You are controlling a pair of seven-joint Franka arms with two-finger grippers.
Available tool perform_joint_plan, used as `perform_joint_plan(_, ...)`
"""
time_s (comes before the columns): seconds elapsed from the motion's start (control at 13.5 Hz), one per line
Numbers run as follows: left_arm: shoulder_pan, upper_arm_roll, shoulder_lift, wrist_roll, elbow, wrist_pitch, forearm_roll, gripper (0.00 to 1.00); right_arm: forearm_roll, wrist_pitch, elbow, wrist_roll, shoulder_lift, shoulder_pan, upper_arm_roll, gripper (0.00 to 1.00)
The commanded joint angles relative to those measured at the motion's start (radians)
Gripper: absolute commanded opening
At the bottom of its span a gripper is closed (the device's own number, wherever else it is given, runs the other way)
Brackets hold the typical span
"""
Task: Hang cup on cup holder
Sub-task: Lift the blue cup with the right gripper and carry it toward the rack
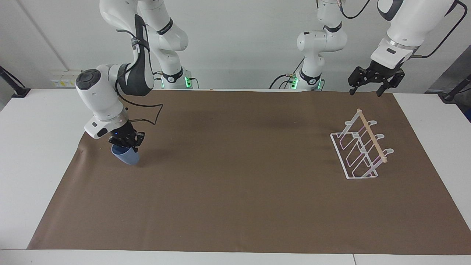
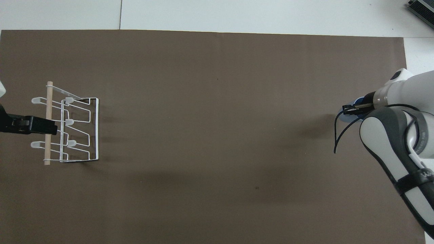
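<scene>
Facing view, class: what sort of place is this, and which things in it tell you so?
Probably a robotics lab. Two white arms stand at a table covered by a brown mat; only a cup and a cup holder are set out.

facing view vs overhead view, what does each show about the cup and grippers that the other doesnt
Only the facing view shows the cup's tapered side, tilted and lifted off the brown mat, plus the left gripper open, raised over the mat's edge by the cup holder.

Only the overhead view shows the holder's prongs laid out from above.

Both show the right gripper shut on the cup's rim at the right arm's end of the table, the holder bare at the left arm's end.
</scene>
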Motion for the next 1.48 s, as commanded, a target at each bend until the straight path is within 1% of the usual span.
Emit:
perform_joint_plan(0.0, -0.010, 0.005, -0.036, 0.002, -0.040, 0.011, -0.010, 1.00, -0.007, -0.150, 0.114, -0.007, -0.040, -0.003, 0.009, 0.00)
perform_joint_plan(0.07, -0.011, 0.005, -0.040, 0.002, -0.041, 0.009, -0.010, 1.00, -0.005, -0.192, 0.140, -0.007, -0.067, -0.003, 0.011, 0.00)
perform_joint_plan(0.22, -0.010, 0.000, -0.082, -0.001, -0.116, 0.012, 0.018, 1.00, -0.005, -0.272, 0.177, -0.007, -0.124, -0.002, 0.026, 0.00)
perform_joint_plan(0.37, 0.002, 0.002, -0.081, -0.013, -0.110, 0.006, 0.022, 1.00, 0.007, -0.338, 0.202, -0.007, -0.171, -0.003, 0.028, 0.00)
perform_joint_plan(0.45, 0.002, -0.001, -0.079, -0.041, -0.106, -0.002, 0.020, 1.00, 0.007, -0.362, 0.208, -0.007, -0.195, -0.002, 0.028, 0.00)
perform_joint_plan(0.59, -0.005, -0.004, -0.086, -0.174, -0.113, -0.078, 0.008, 1.00, 0.007, -0.392, 0.211, -0.007, -0.234, -0.002, 0.029, 0.00)
perform_joint_plan(0.74, 0.009, 0.008, -0.087, -0.267, -0.110, -0.130, -0.106, 1.00, 0.007, -0.401, 0.211, -0.007, -0.254, -0.002, 0.029, 0.00)
perform_joint_plan(0.89, 0.053, 0.008, -0.086, -0.369, -0.112, -0.155, -0.206, 1.00, 0.007, -0.401, 0.203, -0.007, -0.259, -0.002, 0.032, 0.00)
perform_joint_plan(1.26, 0.078, 0.008, -0.084, -0.600, -0.129, -0.157, -0.389, 1.00, 0.021, -0.389, 0.193, -0.034, -0.262, -0.005, 0.029, 0.00)
perform_joint_plan(1.41, 0.082, 0.008, -0.084, -0.698, -0.144, -0.141, -0.464, 1.00, 0.127, -0.389, 0.191, -0.048, -0.264, -0.002, 0.031, 0.00)
